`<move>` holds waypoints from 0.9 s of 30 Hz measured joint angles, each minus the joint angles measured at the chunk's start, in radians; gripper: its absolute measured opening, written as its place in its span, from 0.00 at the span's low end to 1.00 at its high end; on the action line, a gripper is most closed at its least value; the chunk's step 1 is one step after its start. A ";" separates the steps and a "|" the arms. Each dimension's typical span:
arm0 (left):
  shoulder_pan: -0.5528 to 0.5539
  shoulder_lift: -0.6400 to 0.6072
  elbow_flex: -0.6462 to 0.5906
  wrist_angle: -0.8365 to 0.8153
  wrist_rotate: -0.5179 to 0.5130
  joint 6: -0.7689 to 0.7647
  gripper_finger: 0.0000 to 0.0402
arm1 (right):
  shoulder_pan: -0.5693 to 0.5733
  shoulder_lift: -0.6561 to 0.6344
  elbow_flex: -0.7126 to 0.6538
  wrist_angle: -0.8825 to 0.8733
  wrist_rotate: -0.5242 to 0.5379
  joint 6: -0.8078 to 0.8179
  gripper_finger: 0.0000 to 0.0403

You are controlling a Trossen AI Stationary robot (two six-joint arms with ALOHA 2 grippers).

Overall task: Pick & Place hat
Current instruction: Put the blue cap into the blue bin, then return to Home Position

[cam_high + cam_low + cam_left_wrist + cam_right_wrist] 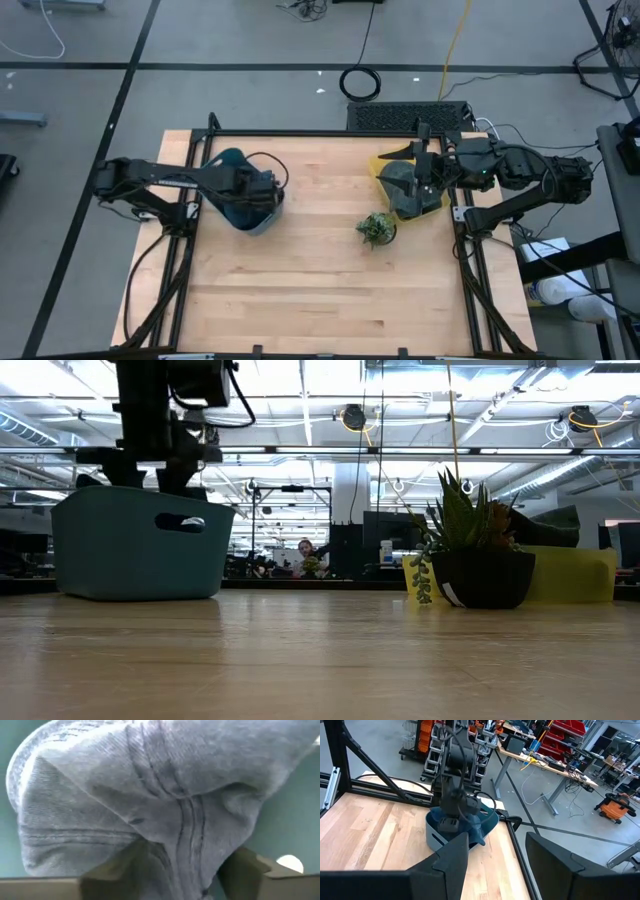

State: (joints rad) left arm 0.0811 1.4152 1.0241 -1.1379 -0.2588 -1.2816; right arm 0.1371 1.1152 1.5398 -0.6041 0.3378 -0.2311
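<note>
Pale wood plank worktop [300, 290] in a black frame, on grey floor [250, 40] crossed by dark seams with a coiled black cable [360, 83]; beyond, open workshop under bright ceiling strip lights [300, 405], red bin shelving [560, 735], long desk [545, 762].

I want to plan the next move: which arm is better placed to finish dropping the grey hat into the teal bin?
The left arm: its claw is over the teal plastic bin, with the grey woven hat directly before it.
</note>
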 joint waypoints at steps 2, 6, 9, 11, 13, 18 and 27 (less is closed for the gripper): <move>0.000 -0.028 0.000 0.010 0.000 0.016 0.61 | 0.000 0.000 0.000 0.000 0.000 -0.001 0.46; 0.000 -0.094 0.000 0.046 0.000 0.072 0.76 | 0.000 0.000 0.000 0.000 0.000 -0.001 0.46; 0.000 -0.148 0.000 0.069 0.007 0.130 0.86 | 0.000 0.000 0.000 0.000 0.000 -0.001 0.46; 0.000 -0.181 0.000 0.086 0.039 0.165 0.92 | 0.000 0.000 0.000 0.000 0.000 -0.001 0.46; 0.000 -0.218 0.000 0.103 0.069 0.181 0.97 | 0.000 0.000 0.000 0.000 0.000 -0.001 0.46; 0.000 -0.315 0.000 0.131 0.178 0.253 0.98 | 0.000 0.000 0.000 0.001 0.000 0.025 0.46; -0.100 -0.533 0.000 0.439 0.107 0.680 0.91 | 0.001 0.000 0.000 0.009 -0.036 0.260 0.46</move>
State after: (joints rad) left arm -0.0187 0.8827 1.0245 -0.6987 -0.1521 -0.6018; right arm 0.1379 1.1156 1.5394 -0.5949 0.3020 0.0291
